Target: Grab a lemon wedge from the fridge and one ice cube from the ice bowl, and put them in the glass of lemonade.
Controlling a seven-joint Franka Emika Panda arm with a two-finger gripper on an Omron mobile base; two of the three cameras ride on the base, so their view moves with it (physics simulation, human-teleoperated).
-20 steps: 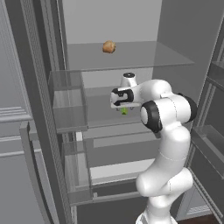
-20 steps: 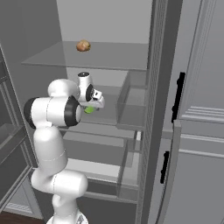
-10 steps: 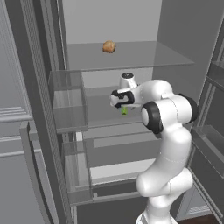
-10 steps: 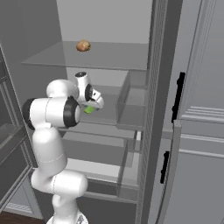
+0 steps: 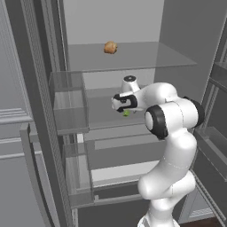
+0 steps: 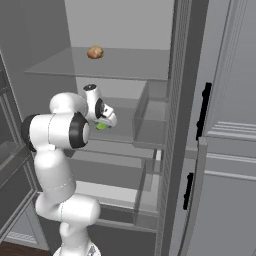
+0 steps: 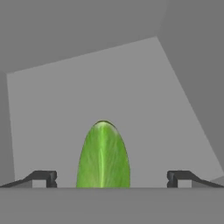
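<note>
While the jaws stand wide apart, the gripper [image 7: 111, 178] holds nothing: both dark fingertips [image 7: 43, 178] sit well clear of the lemon wedge [image 7: 103, 155], one on each side. The wedge lies between the tips and just ahead of them, centred in the gap. Its long axis runs along the line of approach, across the closing direction, so the jaws would likely close on its narrow width.

From the left base view, the gripper [image 5: 123, 106] hangs over the middle shelf [image 5: 102, 116] of the open fridge [image 5: 44, 88], with the wedge [image 5: 127, 113] just below it on the shelf. The right base view shows the same wedge [image 6: 101, 126] under the hand. The base views also show a round tan-brown lump [image 5: 110, 47] on the upper shelf, well apart from the wedge. Actual contact between tips and wedge cannot be judged from the base views; the hand view settles it.
</note>
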